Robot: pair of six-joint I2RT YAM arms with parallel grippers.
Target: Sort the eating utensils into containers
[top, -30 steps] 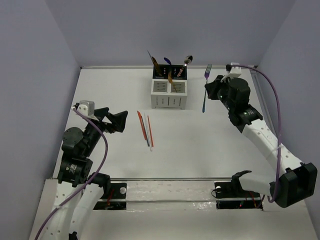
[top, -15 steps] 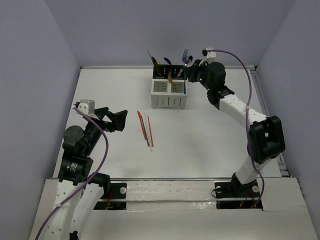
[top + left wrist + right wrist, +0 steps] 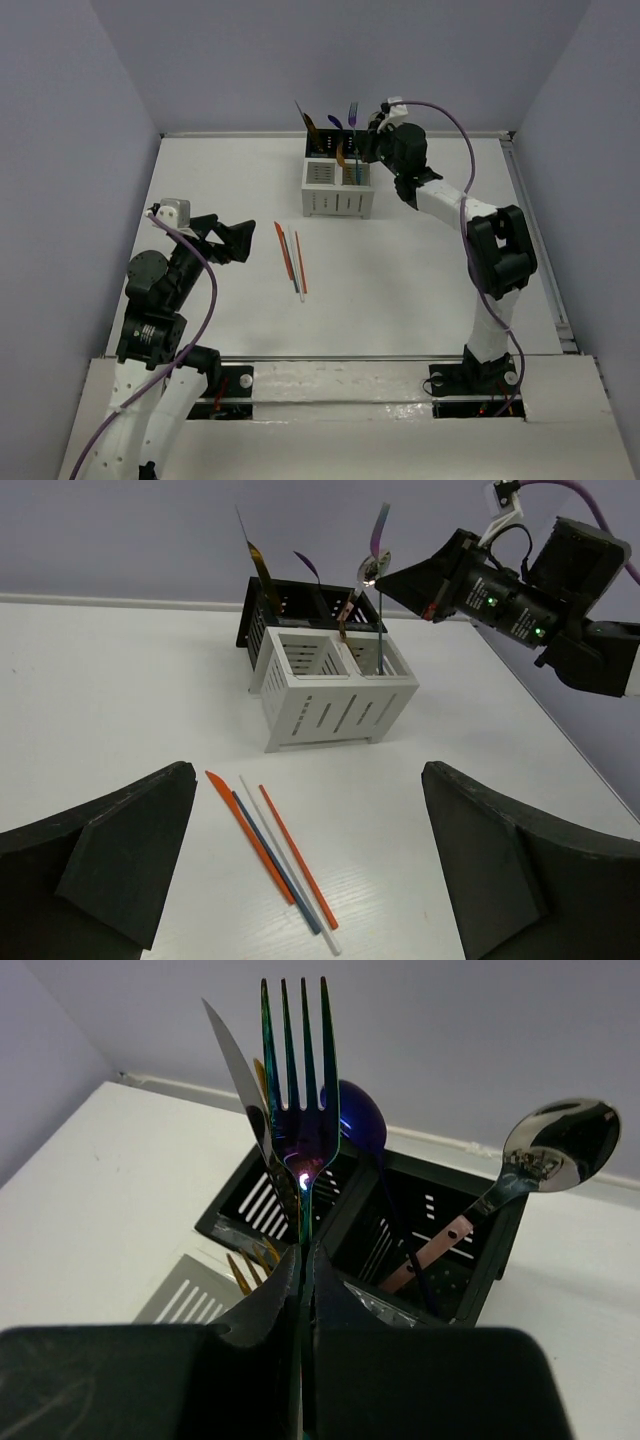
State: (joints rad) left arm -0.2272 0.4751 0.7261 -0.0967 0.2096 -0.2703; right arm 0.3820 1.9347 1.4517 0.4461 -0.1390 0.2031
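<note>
My right gripper point(image 3: 372, 141) point(image 3: 305, 1260) is shut on the handle of an iridescent purple-blue fork point(image 3: 352, 111) point(image 3: 300, 1110). It holds the fork upright, tines up, at the caddy's right end. In the left wrist view the fork's point(image 3: 381, 530) lower end reaches down into the white caddy's point(image 3: 338, 192) point(image 3: 335, 695) right front compartment. Black rear compartments point(image 3: 430, 1230) hold a silver spoon point(image 3: 560, 1150), a blue spoon point(image 3: 360, 1125) and a knife point(image 3: 235, 1070). Several chopsticks point(image 3: 291, 260) point(image 3: 275, 850), orange-red, pale and dark, lie on the table. My left gripper point(image 3: 243, 243) point(image 3: 305, 815) is open and empty, left of them.
Gold fork tines point(image 3: 250, 1260) stick up from a front compartment. The back wall stands just behind the caddy. The side walls border the white table point(image 3: 420, 280).
My right arm has swung left with the fork, from the table right of the caddy to the caddy's right end. The left arm and the chopsticks have not moved.
</note>
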